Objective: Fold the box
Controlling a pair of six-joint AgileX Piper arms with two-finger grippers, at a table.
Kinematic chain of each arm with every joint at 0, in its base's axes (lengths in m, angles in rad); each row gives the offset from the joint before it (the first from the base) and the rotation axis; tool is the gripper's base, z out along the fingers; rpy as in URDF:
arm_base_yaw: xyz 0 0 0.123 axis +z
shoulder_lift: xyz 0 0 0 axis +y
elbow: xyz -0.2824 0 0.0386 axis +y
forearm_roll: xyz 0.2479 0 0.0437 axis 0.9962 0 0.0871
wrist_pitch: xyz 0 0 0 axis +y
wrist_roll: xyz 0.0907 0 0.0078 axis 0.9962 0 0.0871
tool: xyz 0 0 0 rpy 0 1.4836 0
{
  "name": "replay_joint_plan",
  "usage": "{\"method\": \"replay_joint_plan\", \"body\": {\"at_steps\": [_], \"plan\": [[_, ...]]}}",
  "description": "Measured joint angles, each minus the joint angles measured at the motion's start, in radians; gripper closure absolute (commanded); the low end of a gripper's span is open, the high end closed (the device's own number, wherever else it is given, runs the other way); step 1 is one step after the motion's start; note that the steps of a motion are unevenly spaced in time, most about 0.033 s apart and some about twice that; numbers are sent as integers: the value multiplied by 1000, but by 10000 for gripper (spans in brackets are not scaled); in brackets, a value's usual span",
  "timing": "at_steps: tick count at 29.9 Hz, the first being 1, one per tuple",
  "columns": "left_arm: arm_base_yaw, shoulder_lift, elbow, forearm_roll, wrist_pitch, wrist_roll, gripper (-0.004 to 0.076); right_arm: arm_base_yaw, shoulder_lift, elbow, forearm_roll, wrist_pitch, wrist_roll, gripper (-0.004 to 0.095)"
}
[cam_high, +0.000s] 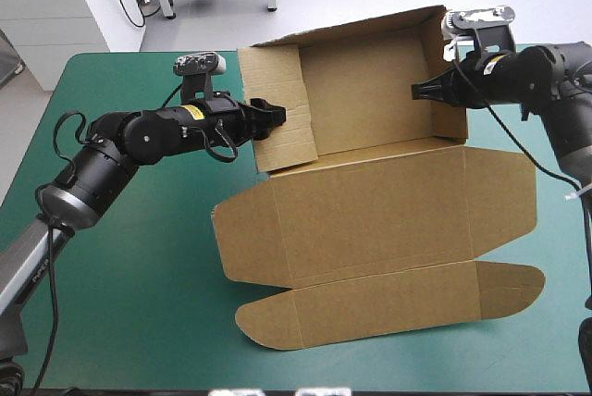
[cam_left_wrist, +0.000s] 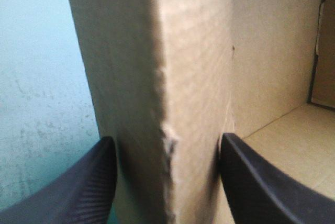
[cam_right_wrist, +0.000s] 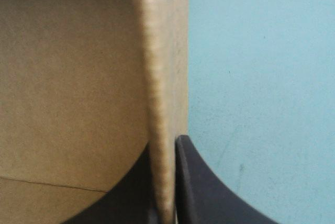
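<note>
The brown box lies in the middle of the table, its back wall and both side walls raised and its lid flat toward the front edge. My left gripper stands open astride the left side wall, one black finger outside it and the other inside. My right gripper is shut on the right side wall, whose thin edge runs between its fingers. Inside the box, the floor shows beyond the left wall.
Teal-green cover shows to the left of the box and in a narrow strip along the front edge. The box's right end and lid reach close to the table's right edge.
</note>
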Motion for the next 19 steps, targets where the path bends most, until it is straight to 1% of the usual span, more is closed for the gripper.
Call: {"method": "replay_joint_plan", "body": {"at_steps": [4,9,12,16,19], "plan": [[0,0,0,21,-9,-17,324,73,0,-1,-94,-5,40,908],[1,0,0,44,-9,-21,324,187,0,-2,-284,-7,139,908],[3,0,1,71,-9,-28,324,239,-1,-2,-366,-7,188,908],[3,0,1,90,-8,-35,324,281,-3,-3,-429,-3,228,908],[4,0,1,92,-8,-31,324,293,-4,-4,-447,2,243,908]]}}
